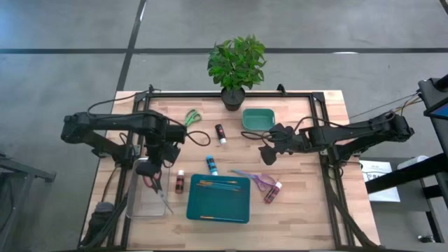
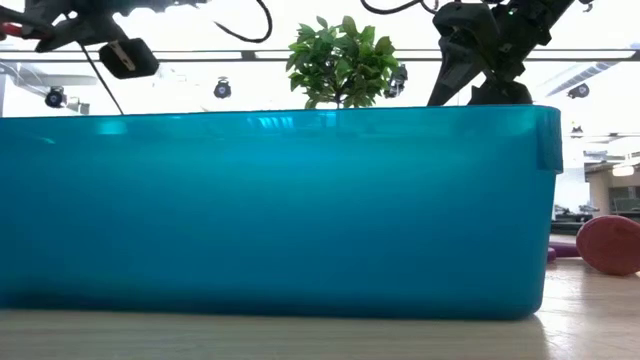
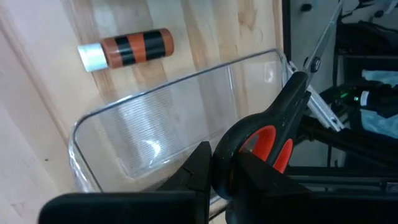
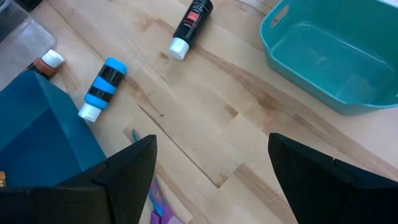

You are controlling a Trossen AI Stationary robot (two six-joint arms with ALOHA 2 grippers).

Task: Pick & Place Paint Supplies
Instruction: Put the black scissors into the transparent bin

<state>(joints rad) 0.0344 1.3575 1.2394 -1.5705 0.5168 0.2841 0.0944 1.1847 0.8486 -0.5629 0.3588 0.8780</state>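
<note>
My left gripper (image 1: 152, 170) (image 3: 221, 177) is shut on black-and-red scissors (image 1: 158, 187) above a clear tray (image 1: 140, 199) (image 3: 155, 124). My right gripper (image 1: 269, 151) (image 4: 211, 180) hangs open over bare wood near the table's middle. A blue bottle (image 1: 211, 166) (image 4: 102, 89), a black bottle (image 1: 220, 134) (image 4: 191, 20), a dark red bottle (image 1: 180, 182) (image 3: 127, 48) and a pinkish bottle (image 1: 273, 191) (image 2: 610, 245) lie on their sides on the table. Orange-handled brushes (image 1: 218, 184) lie inside the teal tray (image 1: 218, 210) (image 2: 280, 210). My left gripper pinches the scissors by their black-and-red handle loops (image 3: 267, 134). The fingers come from above, slanting down. The blades (image 3: 320, 43) stick out past the fingers over the clear tray's near right corner. Whether the tips rest on the tray, I cannot tell.
A small teal bin (image 1: 257, 120) (image 4: 336, 56) and a potted plant (image 1: 236, 66) stand at the far edge. Green scissors (image 1: 192, 117) lie far left and purple scissors (image 1: 255, 180) lie beside the pinkish bottle. Bare wood shows between the bin and the teal tray.
</note>
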